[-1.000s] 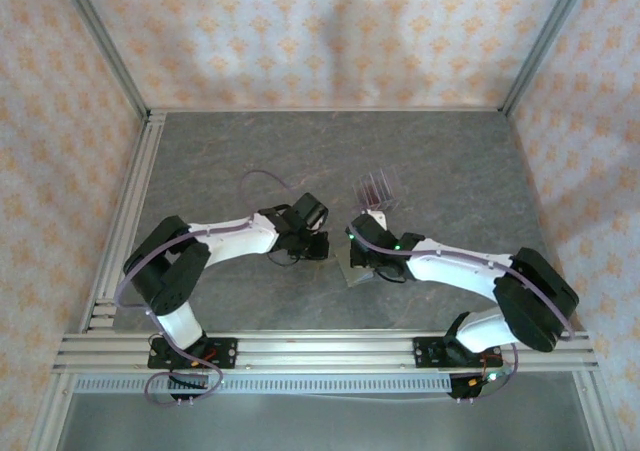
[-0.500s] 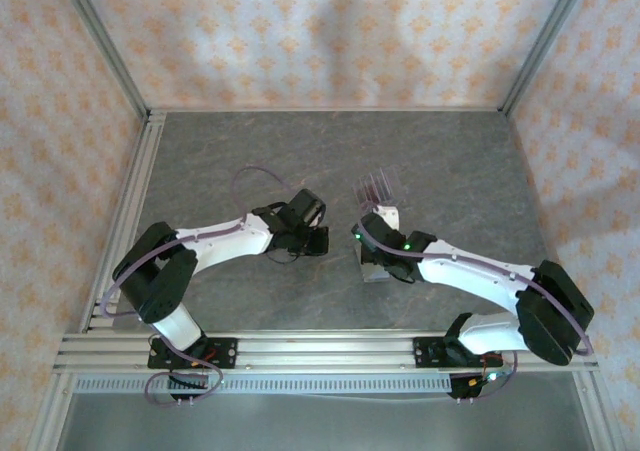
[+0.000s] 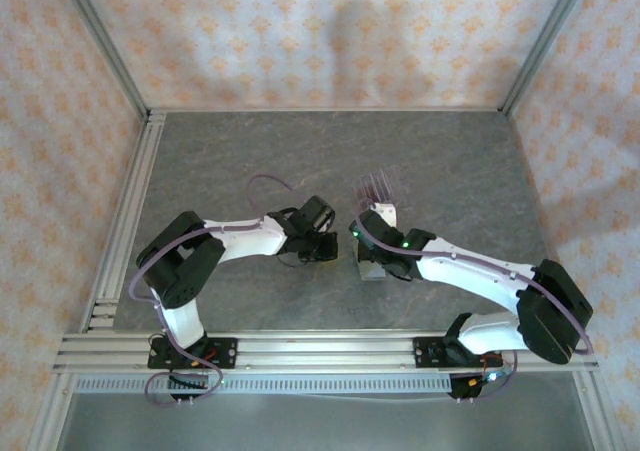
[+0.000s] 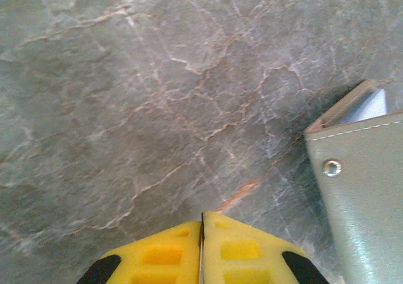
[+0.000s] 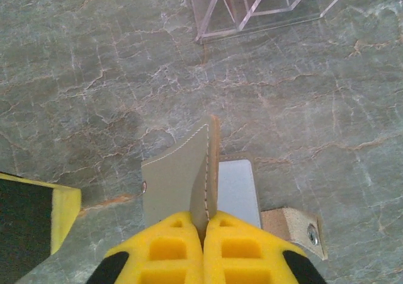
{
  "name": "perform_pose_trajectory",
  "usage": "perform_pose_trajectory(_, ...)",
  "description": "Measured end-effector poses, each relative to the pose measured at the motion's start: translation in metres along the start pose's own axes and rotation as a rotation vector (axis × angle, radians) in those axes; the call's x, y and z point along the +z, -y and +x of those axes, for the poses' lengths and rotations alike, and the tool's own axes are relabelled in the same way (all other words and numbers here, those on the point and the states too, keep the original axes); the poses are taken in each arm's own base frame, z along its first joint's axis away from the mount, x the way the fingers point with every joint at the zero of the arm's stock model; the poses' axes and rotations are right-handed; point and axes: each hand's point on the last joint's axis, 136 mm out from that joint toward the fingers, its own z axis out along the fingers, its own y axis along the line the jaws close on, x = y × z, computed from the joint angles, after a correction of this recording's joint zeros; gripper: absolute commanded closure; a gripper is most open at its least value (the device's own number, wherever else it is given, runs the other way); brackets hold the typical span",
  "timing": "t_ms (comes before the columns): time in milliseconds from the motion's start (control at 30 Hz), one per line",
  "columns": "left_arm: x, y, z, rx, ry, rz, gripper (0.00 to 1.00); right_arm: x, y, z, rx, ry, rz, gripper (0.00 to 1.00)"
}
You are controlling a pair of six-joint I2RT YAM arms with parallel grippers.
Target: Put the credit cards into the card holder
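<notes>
Right gripper [image 5: 203, 226] is pinched shut on one flap of the wallet [image 5: 175, 178], its yellow fingers meeting on the flap's stitched edge and holding it up on end. Beside that flap the grey inside lies flat on the desk [image 3: 450, 161], with a small tan tab [image 5: 296, 228] carrying a metal stud sticking out to the right.

Left gripper [image 4: 201, 226] hangs just left of the wallet with its fingers pressed together on nothing, low over bare desk. From its wrist view, the wallet's olive cover with a snap stud [image 4: 332, 167] sits close on the right.

Beyond the wallet, near it but apart, stands a clear slotted stand [image 5: 264, 4]. The cards [image 3: 372, 184] seem to sit in it as a dark red patch, though they are too small to count.
</notes>
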Motion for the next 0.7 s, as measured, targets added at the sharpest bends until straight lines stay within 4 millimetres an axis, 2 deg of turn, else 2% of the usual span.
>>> perform_pose_trajectory(200, 0.004, 0.014, -0.001, 0.006, 0.005, 0.035, 0.90, 0.000, -0.010, 0.000, 0.021, -0.011, -0.051, 0.82)
perform_pose_trajectory(433, 0.017, 0.014, 0.001, -0.007, -0.006, 0.034, 0.90, -0.001, -0.024, 0.002, 0.035, -0.028, -0.124, 0.79)
perform_pose_trajectory(633, 0.018, 0.014, 0.001, -0.020, -0.004, 0.037, 0.91, -0.001, -0.032, 0.002, 0.048, -0.035, -0.164, 0.78)
perform_pose_trajectory(700, 0.018, 0.014, 0.001, -0.022, -0.004, 0.037, 0.91, 0.000, -0.035, 0.003, 0.049, -0.042, -0.178, 0.74)
